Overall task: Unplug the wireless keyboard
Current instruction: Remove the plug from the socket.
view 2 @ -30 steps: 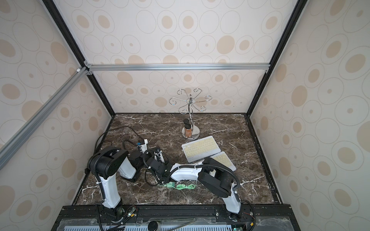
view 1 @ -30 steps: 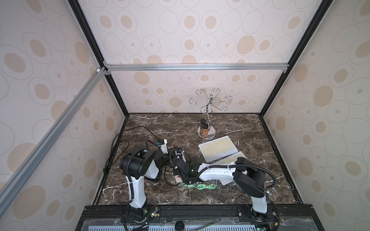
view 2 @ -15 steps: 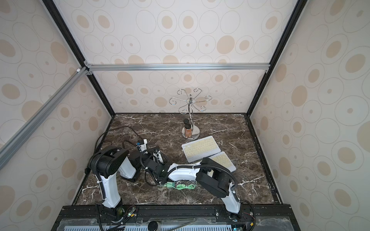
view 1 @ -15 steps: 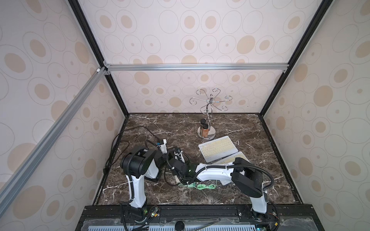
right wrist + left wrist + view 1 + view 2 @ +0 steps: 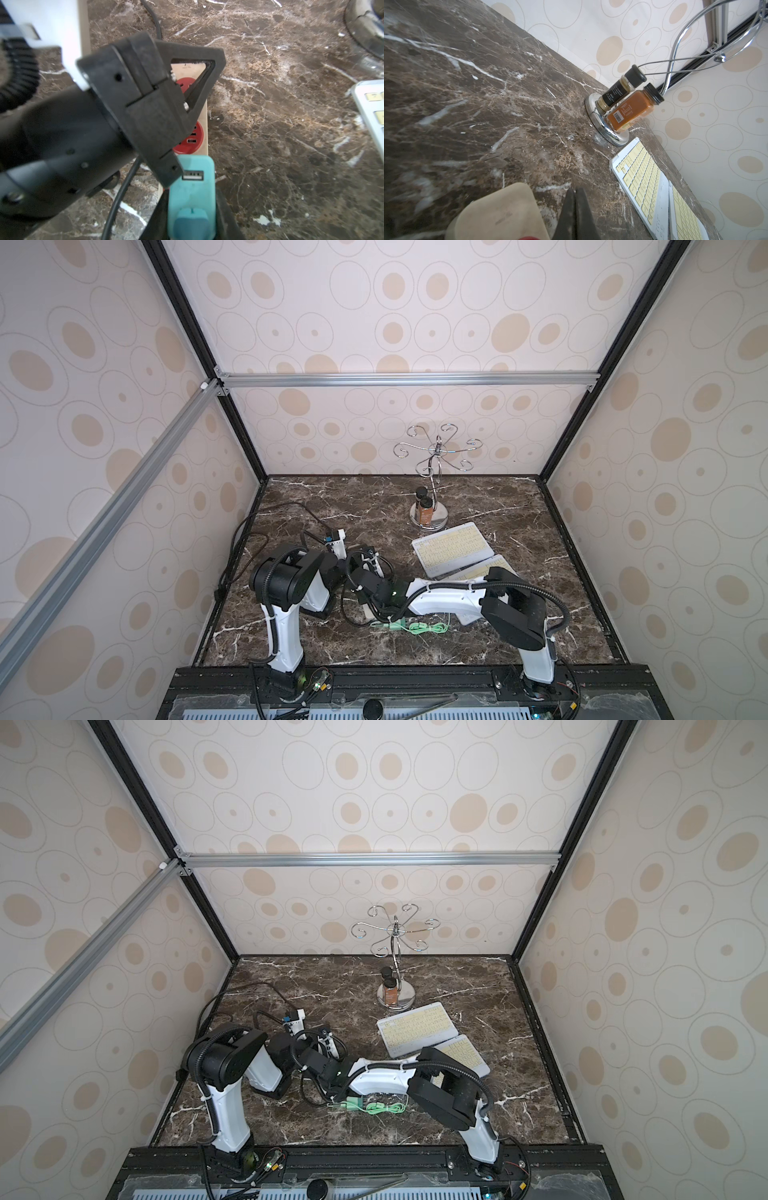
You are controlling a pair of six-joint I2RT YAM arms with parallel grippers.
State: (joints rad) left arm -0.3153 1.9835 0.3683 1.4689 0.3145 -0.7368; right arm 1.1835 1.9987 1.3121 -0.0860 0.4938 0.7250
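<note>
While the teal charger block (image 5: 191,187) is pinched between the fingers of the right hand (image 5: 192,207), its foot is hidden. Whether the prongs sit in the beige power strip (image 5: 500,214) or are clear of it cannot be told. One USB port on the block is seen empty. The block is placed at the near end of the strip, by the red sockets.

Left hand (image 5: 575,193): fingers pressed together, nothing between them. It is laid across the strip, tips past the strip's edge. Firm contact cannot be confirmed.

Green cable (image 5: 428,628) is found loose on the surface (image 5: 374,506), on the robot's side of the right forearm. Where it ends is hidden by the arm. Rear keyboard (image 5: 453,549) and front keyboard (image 5: 484,568) are laid side by side with a narrow gap between them, well apart from the strip, near the chrome stand (image 5: 442,516). Which one is fed by the cable cannot be told.

Risks, as judged from here:
- Strip is lifted along with the block if it is not held down firmly by the left hand.
- Block is twisted out of the pinch if the pull is made off the prong axis.
- Green cable is drawn taut and a keyboard is shifted, or the cable is caught under the forearm.
- Black cord (image 5: 118,197) beside the right hand is snagged.
- Hands are crowded and could be knocked together on withdrawal.
</note>
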